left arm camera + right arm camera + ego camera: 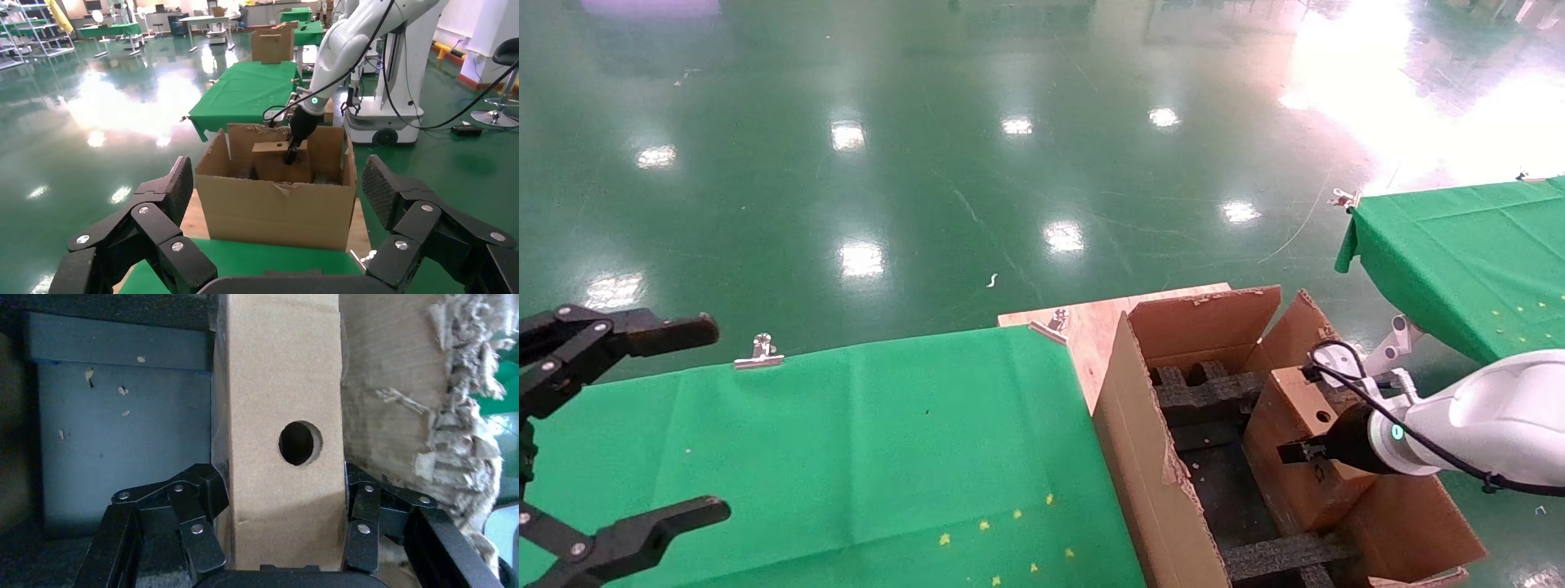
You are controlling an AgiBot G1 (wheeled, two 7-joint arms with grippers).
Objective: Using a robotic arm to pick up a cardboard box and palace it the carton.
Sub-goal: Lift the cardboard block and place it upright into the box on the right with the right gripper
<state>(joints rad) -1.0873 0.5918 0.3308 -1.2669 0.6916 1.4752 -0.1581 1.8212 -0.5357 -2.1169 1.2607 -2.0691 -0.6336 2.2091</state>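
Right tool [284, 554] clamped on the cardboard box [278, 386], fingers [196, 530] pressing both broad sides, base cut off. Box held inside the carton [1148, 457] against its ragged far wall, lower end hidden among black foam inserts [1205, 388]. Left tool [617, 433] spread wide over the green table [846, 441], partly out of view.

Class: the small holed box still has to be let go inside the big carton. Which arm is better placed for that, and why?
Right. The right claw is clamped on the cardboard box inside the carton. The left claw is open over the green table, holding nothing.
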